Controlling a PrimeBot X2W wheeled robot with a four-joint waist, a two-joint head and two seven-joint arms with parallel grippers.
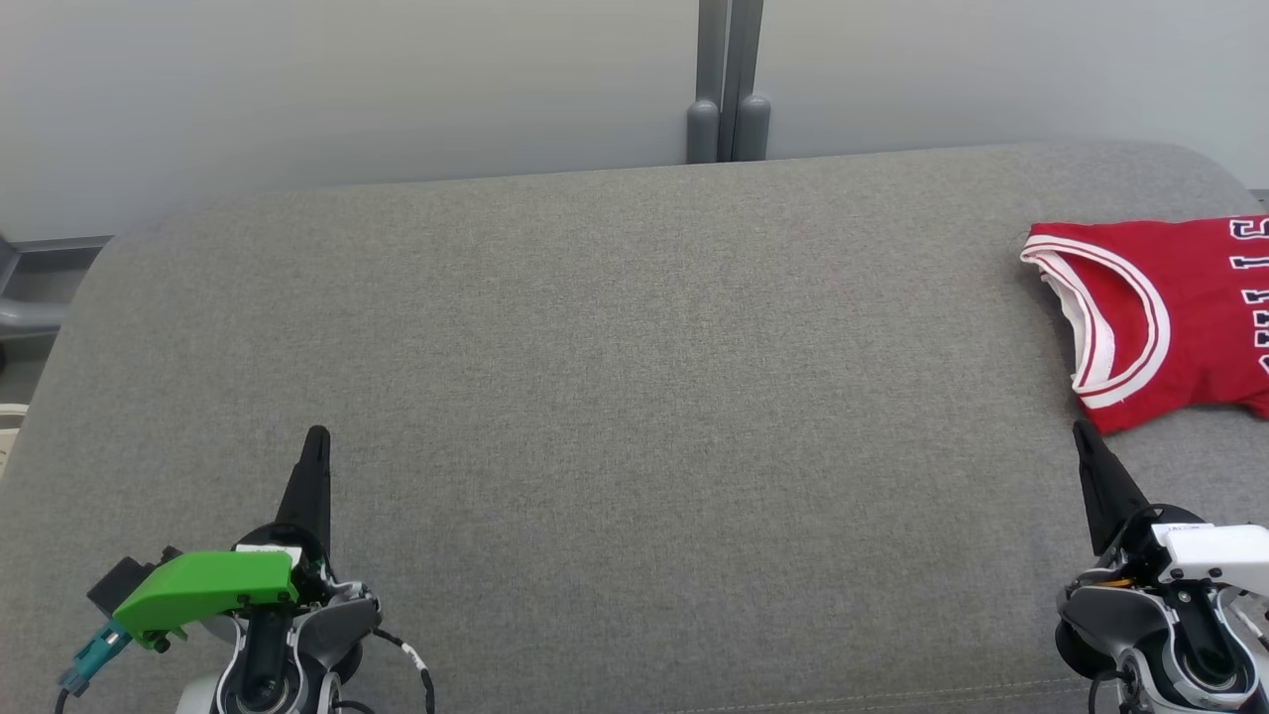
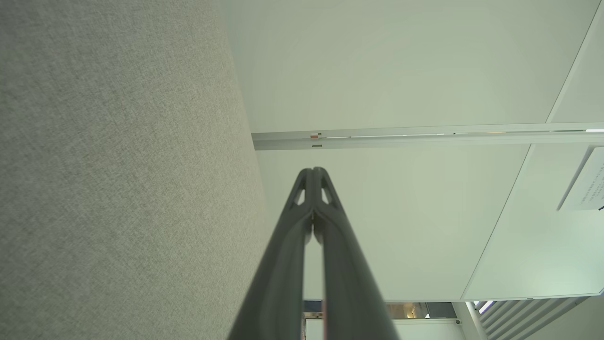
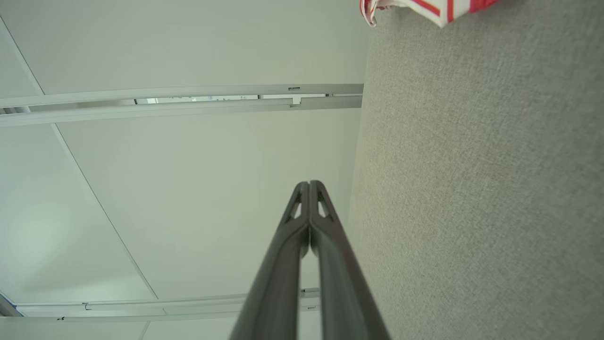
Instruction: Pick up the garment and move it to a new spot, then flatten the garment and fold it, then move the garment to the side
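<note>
The garment (image 1: 1180,317) is a red jersey with white trim and white lettering, folded and lying at the far right of the grey cushioned surface (image 1: 615,377), partly cut off by the head view's edge. A corner of the garment (image 3: 424,7) shows at the top of the right wrist view. My right gripper (image 1: 1081,431) is shut and empty, its tips just in front of the jersey's near edge. My left gripper (image 1: 317,436) is shut and empty at the lower left, far from the jersey. Both pairs of fingers are pressed together in the wrist views (image 2: 313,170) (image 3: 309,183).
The grey surface ends in a rounded back edge, with pale wall panels and a grey post (image 1: 729,89) behind it. A green cover (image 1: 203,590) sits on my left wrist. A wide stretch of bare fabric lies between the two grippers.
</note>
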